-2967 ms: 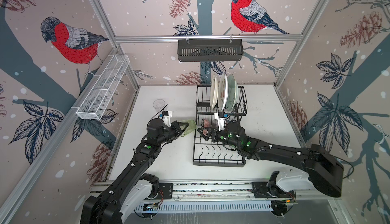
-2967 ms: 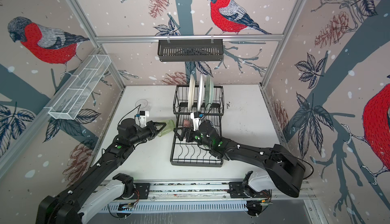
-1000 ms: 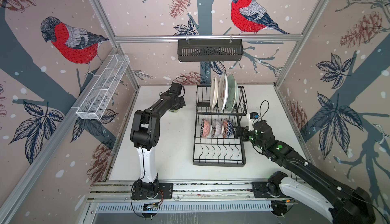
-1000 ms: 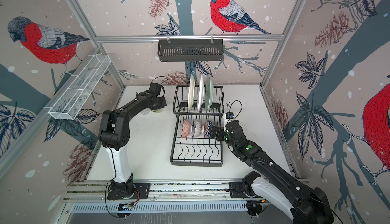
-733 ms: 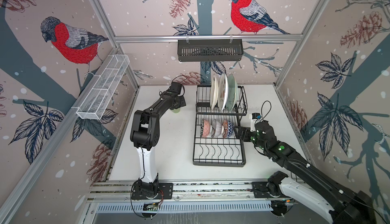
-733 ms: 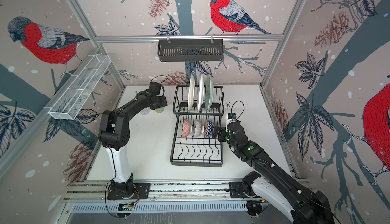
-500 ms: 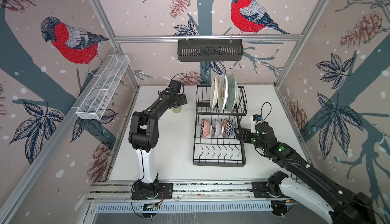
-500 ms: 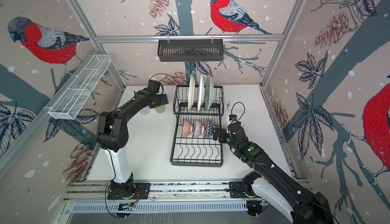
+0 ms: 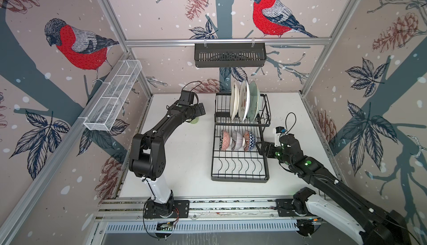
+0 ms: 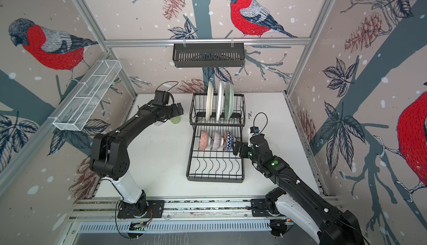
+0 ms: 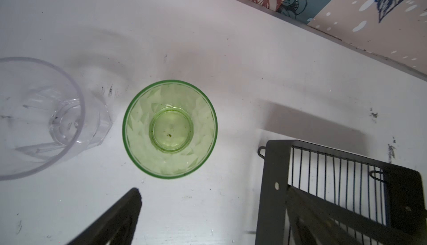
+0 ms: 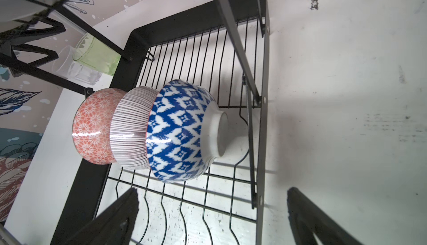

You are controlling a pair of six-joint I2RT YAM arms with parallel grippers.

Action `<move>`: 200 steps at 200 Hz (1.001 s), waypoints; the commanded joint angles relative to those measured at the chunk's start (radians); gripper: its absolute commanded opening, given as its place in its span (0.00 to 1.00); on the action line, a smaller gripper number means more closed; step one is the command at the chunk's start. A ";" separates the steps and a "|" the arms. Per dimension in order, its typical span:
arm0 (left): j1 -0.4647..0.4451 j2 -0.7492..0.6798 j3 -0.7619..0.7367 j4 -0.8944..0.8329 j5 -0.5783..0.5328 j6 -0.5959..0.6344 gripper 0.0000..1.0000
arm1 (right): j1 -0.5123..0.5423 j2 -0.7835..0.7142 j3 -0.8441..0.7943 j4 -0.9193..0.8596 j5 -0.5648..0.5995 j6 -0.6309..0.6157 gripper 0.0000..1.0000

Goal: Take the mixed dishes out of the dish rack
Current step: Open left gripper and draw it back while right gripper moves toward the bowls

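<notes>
The black dish rack [image 9: 240,177] holds three upright plates [image 9: 243,100] on its raised section. Three patterned bowls [image 9: 238,140] lie nested on their sides on the flat tray, the blue one [image 12: 180,130] nearest my right gripper. A green tumbler [image 11: 169,129] and a clear tumbler [image 11: 39,116] stand upright on the table left of the rack. My left gripper [image 9: 198,111] hangs open above the green tumbler [image 10: 175,119], holding nothing. My right gripper [image 9: 263,148] is open at the rack's right edge, level with the blue bowl's foot and apart from it.
A black slotted basket [image 9: 230,55] hangs on the back rail. A long white mesh basket [image 9: 113,98] sits on the left wall rail. The back wall is close behind the tumblers. White tabletop [image 9: 189,163] shows left of the rack.
My left gripper has opened and let go of the green tumbler, which now stands on the table beside the clear one. The right arm has barely shifted.
</notes>
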 commanded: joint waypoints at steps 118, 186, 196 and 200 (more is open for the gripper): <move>-0.005 -0.433 -0.454 0.282 0.149 -0.072 0.98 | 0.112 0.069 -0.041 0.215 -0.042 0.080 1.00; -0.005 -0.432 -0.492 0.319 0.178 -0.077 0.97 | 0.151 0.091 -0.135 0.345 0.033 0.093 0.99; -0.005 -0.438 -0.495 0.325 0.180 -0.078 0.97 | 0.150 0.097 -0.140 0.354 0.043 0.094 0.98; -0.005 -0.441 -0.497 0.324 0.180 -0.078 0.97 | 0.151 0.100 -0.143 0.358 0.047 0.095 0.98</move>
